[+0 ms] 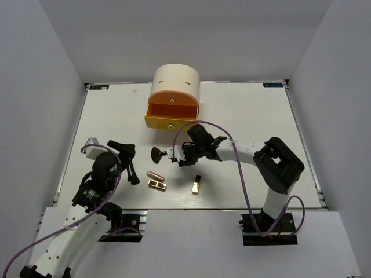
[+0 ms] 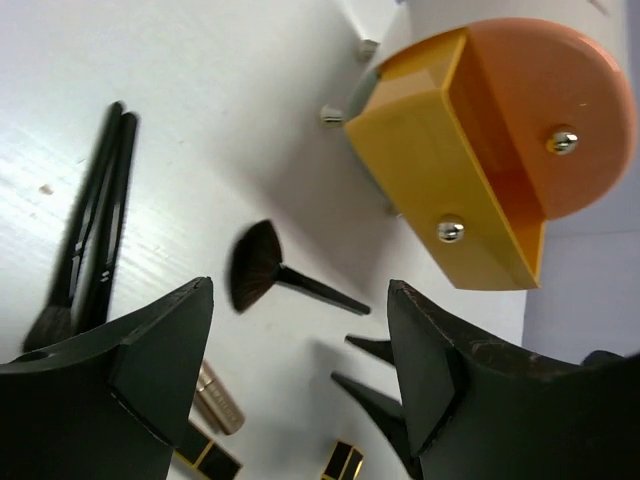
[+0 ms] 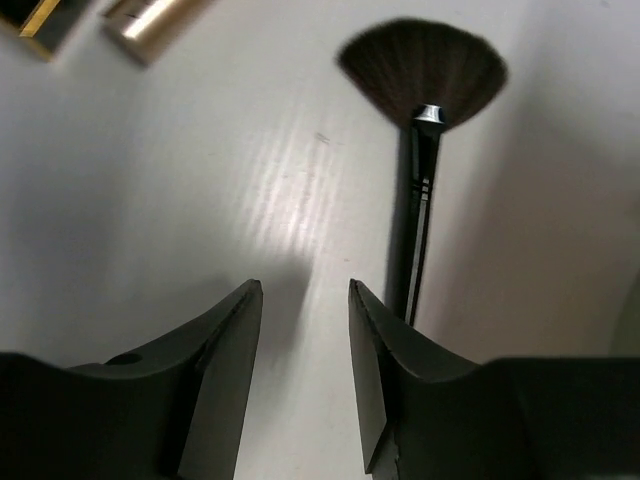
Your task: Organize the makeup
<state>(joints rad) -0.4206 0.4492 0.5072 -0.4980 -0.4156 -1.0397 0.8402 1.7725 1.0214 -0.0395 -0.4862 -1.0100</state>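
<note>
Seen from above, the fan brush [image 1: 157, 153] lies mid-bench, with its handle pointing toward 3 o'clock at the right claw [image 1: 178, 154] hanging low beside it. The bench [image 1: 261, 116] carries the cream box [image 1: 176, 81] at 12 o'clock, and its lower drawer [image 1: 170, 121] is pulled out. At 6 o'clock of the fan brush lie the copper lipstick [image 1: 155, 175] and two gold-and-black cases [image 1: 157, 185]. The left claw [image 1: 122, 147] sits at 9 o'clock, above the black brushes [image 1: 133, 172].

The left wrist view shows that claw spread wide and empty, the slim brushes lying at its 10 o'clock.

In the right wrist view the claw is half spread with only bare bench in the gap. The handle runs past the outer side of the 3 o'clock finger, with the bristles at 1 o'clock.

The step in hand looks like picking up the fan brush. The claw should slide toward 3 o'clock until the handle sits in the gap. It should then drop close to the surface and pinch mid-handle, clear of the bristles.
</note>
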